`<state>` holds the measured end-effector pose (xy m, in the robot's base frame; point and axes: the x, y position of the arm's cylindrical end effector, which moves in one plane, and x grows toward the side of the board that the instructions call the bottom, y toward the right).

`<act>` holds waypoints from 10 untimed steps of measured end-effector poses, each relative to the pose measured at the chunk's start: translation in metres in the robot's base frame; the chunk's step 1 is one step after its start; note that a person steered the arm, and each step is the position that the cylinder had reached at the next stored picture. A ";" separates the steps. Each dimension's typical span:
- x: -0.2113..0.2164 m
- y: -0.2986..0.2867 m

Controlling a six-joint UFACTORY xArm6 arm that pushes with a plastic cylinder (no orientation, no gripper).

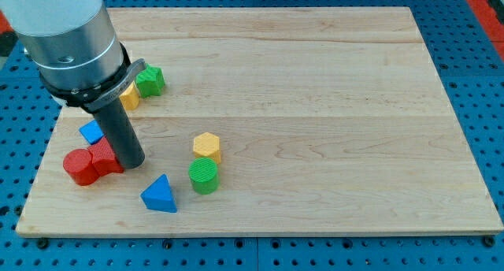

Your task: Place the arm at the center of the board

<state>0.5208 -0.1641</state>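
My tip [132,162] rests on the board [331,105] at the view's left, touching the red blocks [93,162], holding nothing; the board's long axis runs left-right.

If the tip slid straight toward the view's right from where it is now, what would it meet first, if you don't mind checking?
My tip sits beside the red blocks. Going straight right, it would probably first meet the yellow hexagonal block or the green cylinder touching it; depth makes this uncertain.

We see a pale wooden board [315,82] with straight grain on a blue pegboard [480,82]. On it: two red blocks [79,167], blue triangle [160,194], green cylinder [204,176], yellow hexagon [207,146], green block [150,80].
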 end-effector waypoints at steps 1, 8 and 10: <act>0.002 0.012; -0.081 0.114; -0.136 0.297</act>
<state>0.3853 0.1331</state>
